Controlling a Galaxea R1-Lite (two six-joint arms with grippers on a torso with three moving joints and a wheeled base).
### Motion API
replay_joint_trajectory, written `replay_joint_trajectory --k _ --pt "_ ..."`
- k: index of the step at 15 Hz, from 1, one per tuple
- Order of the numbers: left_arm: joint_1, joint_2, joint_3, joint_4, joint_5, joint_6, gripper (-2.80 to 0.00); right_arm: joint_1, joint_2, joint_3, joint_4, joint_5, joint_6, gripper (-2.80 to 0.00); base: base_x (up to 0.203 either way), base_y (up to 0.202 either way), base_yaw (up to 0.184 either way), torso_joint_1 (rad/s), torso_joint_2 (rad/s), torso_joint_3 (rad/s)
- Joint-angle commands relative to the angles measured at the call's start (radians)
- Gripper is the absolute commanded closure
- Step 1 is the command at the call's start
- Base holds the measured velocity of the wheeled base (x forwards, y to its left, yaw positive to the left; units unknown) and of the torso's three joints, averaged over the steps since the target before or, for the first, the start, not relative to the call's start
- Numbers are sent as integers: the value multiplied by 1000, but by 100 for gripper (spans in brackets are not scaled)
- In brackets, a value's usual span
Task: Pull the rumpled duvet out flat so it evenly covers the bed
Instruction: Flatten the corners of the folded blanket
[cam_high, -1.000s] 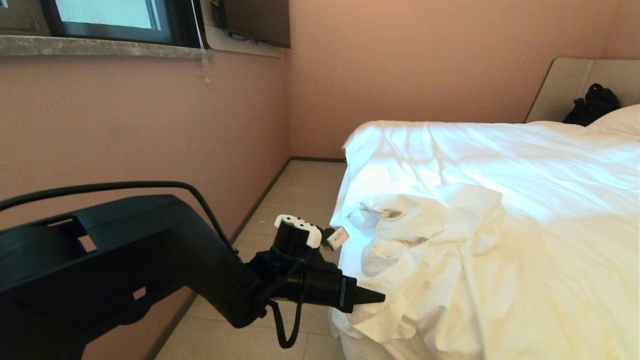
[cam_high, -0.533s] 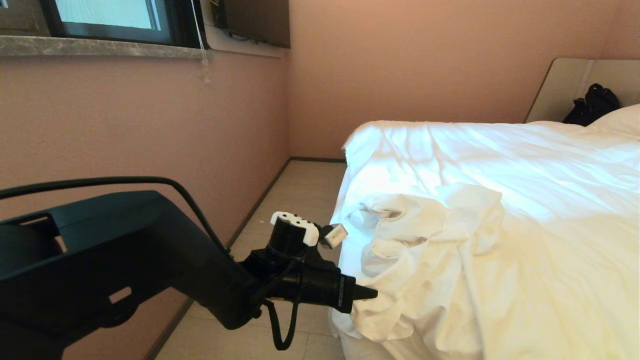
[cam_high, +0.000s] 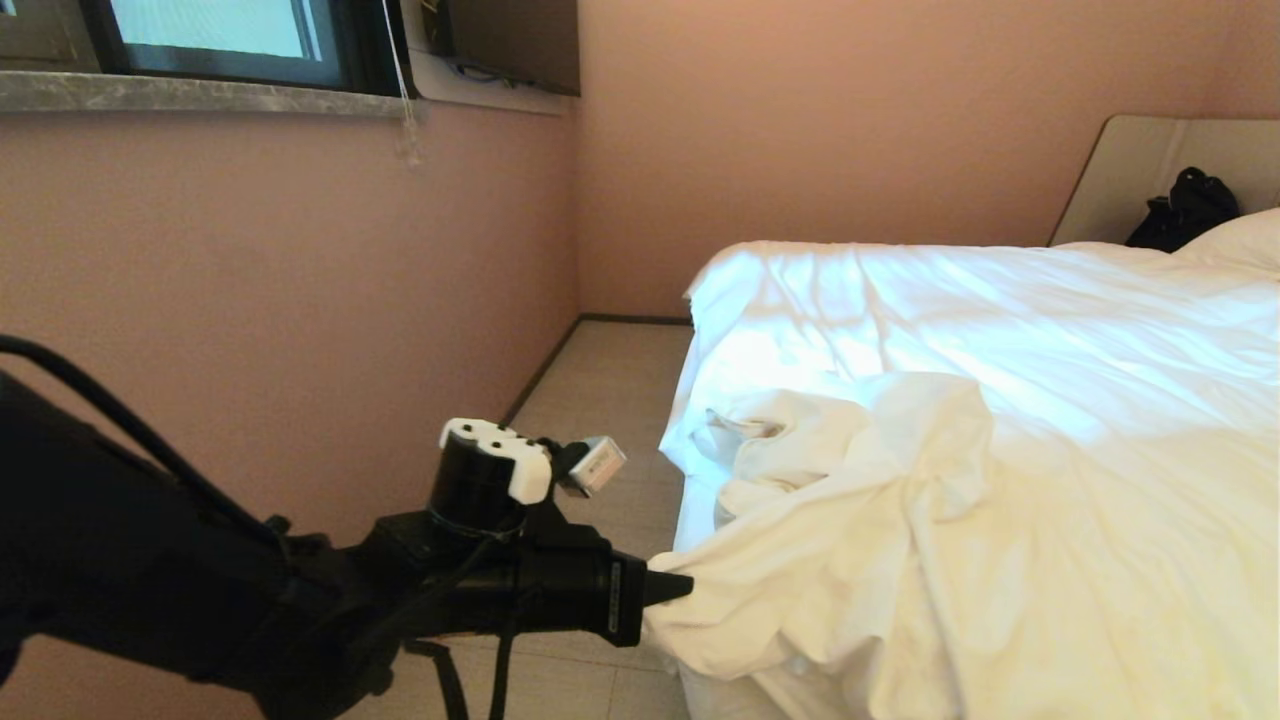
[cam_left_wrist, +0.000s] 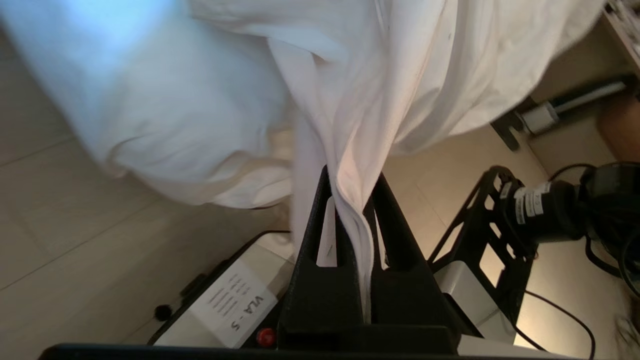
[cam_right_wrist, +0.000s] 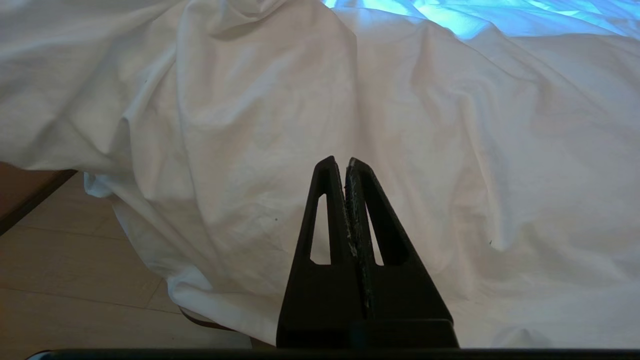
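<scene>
Room, head view: pink-beige walls, pale tiled floor (cam_high: 590, 400), a dark-framed window (cam_high: 210, 40) high on the robot's left, and the wide low bed with white bedding (cam_high: 950, 300) filling the right side.
Duvet, head view: the thick, puffy, creased white cotton duvet (cam_high: 900, 520) lies bunched at the near left corner of the bed, one fold drawn out past the mattress edge toward the floor side.
Left gripper, head view: the black left gripper (cam_high: 675, 588) sits just off the bed's left edge, its tip buried in that drawn-out fold.
Change, head view: half a second ago the arm was closer in to the bed and the heap was slacker; now the arm has drawn back to the left and the fold trails after it, taut.
Meaning: the grip seems to hold, so the unfolding pull is likely under way; most of the rumple is yet to be spread.
Left wrist view: fingers (cam_left_wrist: 395, 220) pressed together, pinching a pleat of white fabric that runs down between them.
Right wrist view: the right gripper (cam_right_wrist: 346, 165) hangs near the duvet's draped edge, jaws pressed together on nothing, parked.
</scene>
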Motion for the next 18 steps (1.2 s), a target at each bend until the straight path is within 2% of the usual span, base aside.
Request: replay_joint_trajectory --k 1,3,5,8,10,13,18 --pt "11 -143 55 9 37 -3 0 0 0 0 0 0 -1 0 0 0 0 0 0 0" --pt "24 -246 98 67 140 -4 0 0 0 0 0 0 -1 0 0 0 0 0 0 0" --pt "36 -355 134 135 191 -5 0 0 0 0 0 0 -1 0 0 0 0 0 0 0" --pt "68 -488 171 246 216 -27 0 0 0 0 0 0 -1 0 0 0 0 0 0 0" --pt "125 -545 201 282 221 -59 0 0 0 0 0 0 -1 0 0 0 0 0 0 0" --pt "179 -609 257 338 223 -65 0 0 0 0 0 0 -1 0 0 0 0 0 0 0" --pt "219 -708 372 348 294 -67 0 0 0 0 0 0 -1 0 0 0 0 0 0 0"
